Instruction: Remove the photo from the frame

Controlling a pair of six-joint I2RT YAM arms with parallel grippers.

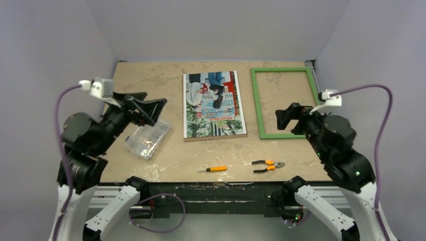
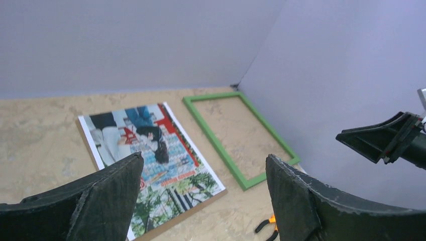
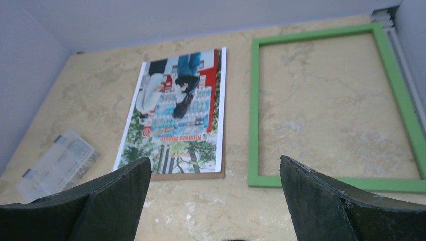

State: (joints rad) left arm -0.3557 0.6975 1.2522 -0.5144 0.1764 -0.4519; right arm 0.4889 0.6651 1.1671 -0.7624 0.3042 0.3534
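The photo (image 1: 214, 104) lies flat, face up, in the middle of the table (image 1: 145, 75), fully out of the frame (image 1: 281, 70), which sits empty just at its 3 o'clock, not touching. My left gripper (image 2: 203, 158) and right gripper (image 3: 215, 159) hang wide, holding nothing. Job looks done to me; only backing off remains.

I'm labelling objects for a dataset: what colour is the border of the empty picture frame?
Bright green, plain with no pattern. The frame shows best in the right wrist view.
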